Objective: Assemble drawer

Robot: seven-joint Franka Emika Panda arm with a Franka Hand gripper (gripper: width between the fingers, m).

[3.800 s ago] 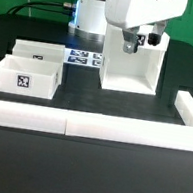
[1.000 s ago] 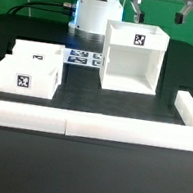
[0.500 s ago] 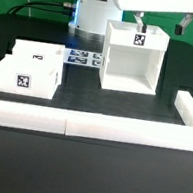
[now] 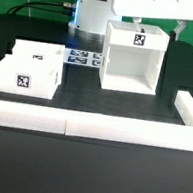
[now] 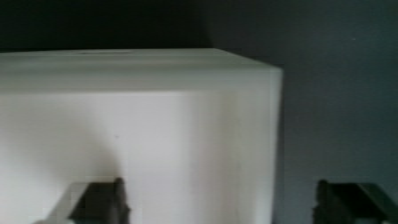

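The gripper (image 4: 159, 25) hung at the top of the exterior view, right of centre, its fingers spread wide and holding nothing. Just below it stood the housing (image 4: 132, 60), upright on the black table (image 4: 92, 175), its open side facing the camera. The two trays sat well apart from it at the left edge: one (image 4: 27, 77) in front, the other (image 4: 40, 53) close behind. The marker board (image 4: 84, 57) lay between trays and housing. In the wrist view both fingertips (image 5: 98, 203) showed apart, the housing (image 5: 143, 110) beyond them.
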